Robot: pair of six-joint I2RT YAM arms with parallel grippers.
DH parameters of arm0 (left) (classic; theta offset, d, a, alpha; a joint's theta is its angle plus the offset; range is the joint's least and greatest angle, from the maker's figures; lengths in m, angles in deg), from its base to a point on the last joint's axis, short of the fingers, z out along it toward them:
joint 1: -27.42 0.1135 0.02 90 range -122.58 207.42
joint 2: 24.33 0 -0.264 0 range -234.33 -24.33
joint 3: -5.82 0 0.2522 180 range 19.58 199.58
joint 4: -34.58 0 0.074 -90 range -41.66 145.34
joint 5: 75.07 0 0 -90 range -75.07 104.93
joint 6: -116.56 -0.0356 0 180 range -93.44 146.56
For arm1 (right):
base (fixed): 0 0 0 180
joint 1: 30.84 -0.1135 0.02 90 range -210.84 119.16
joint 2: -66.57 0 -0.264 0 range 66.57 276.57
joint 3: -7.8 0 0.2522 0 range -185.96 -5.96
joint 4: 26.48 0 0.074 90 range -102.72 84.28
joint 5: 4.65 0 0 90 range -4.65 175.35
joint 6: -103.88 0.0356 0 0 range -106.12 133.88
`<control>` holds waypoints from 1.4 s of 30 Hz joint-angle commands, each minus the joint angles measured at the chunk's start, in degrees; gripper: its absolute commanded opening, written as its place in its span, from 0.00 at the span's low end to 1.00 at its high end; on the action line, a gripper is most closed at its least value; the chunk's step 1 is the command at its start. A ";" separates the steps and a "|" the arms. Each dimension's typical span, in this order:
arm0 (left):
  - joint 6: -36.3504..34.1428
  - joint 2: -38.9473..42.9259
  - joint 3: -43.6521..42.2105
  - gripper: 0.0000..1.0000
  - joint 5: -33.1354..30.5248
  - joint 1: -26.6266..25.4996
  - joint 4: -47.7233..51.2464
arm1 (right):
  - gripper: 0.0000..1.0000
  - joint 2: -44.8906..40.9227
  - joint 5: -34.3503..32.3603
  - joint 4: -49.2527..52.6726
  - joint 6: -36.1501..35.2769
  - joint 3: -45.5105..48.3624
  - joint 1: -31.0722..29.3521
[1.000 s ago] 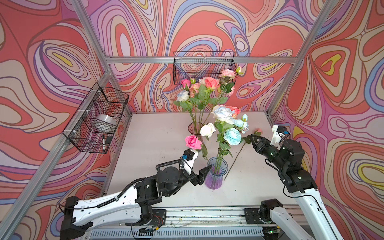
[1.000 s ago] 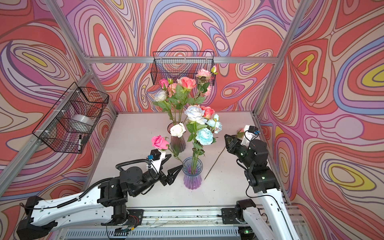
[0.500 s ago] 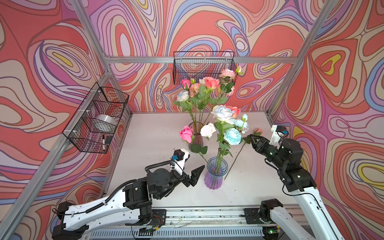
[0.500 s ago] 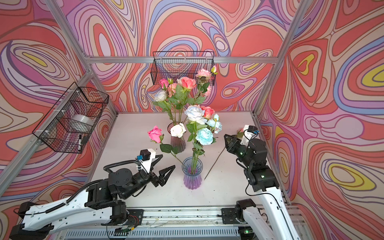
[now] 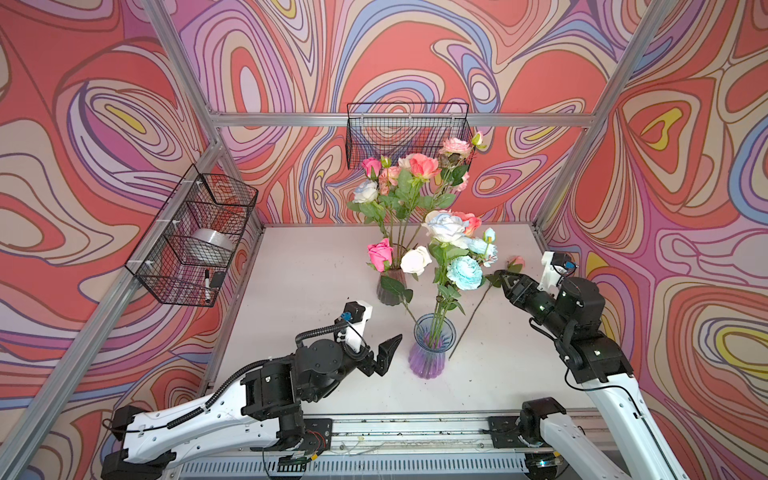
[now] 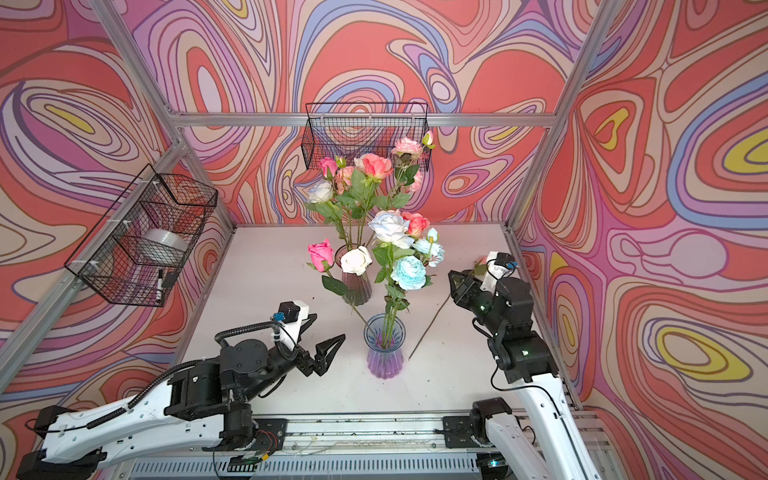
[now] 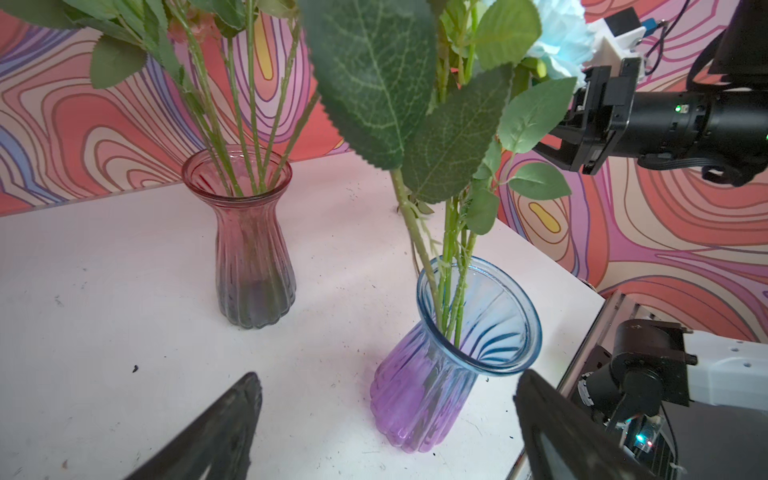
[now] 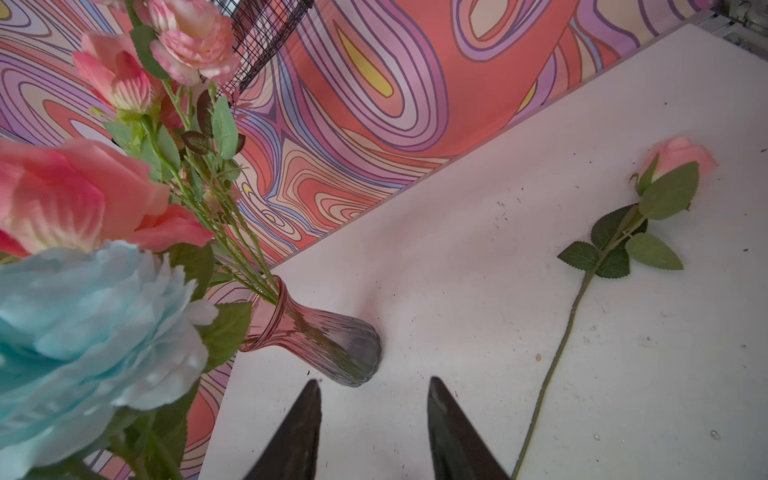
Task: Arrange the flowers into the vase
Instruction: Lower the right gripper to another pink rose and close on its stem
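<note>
Swirl-patterned walls, white counter (image 5: 311, 266). Left hand (image 6: 328, 328) is spread wide and empty, high over the counter just left of the blue-purple vase (image 5: 430, 353), not touching it. That vase holds several flowers (image 5: 465, 272); a pink rose (image 5: 380, 254) leans out of it to the left. More stems stand in the pink vase (image 5: 390, 286) behind. Right hand (image 8: 372, 382) is partly parted, gripping nothing, above the counter. One loose rose (image 8: 611, 245) lies flat just beside it, not between the fingers, stem end near the blue-purple vase.
</note>
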 commanded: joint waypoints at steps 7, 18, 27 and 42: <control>17.73 7.49 -7.79 0.90 -17.86 -0.10 8.75 | 0.42 4.28 -4.49 7.02 2.58 0.44 0.04; 33.26 11.35 -16.04 0.88 -25.36 -0.15 16.35 | 0.35 14.43 -4.76 9.35 5.04 1.99 0.02; 28.08 12.03 -13.62 0.90 -27.14 -0.10 18.75 | 0.33 32.35 -14.91 8.60 1.79 -4.77 0.08; 31.83 16.19 -14.82 0.90 -23.35 -0.06 20.82 | 0.34 68.12 -24.17 10.09 0.73 -26.00 2.77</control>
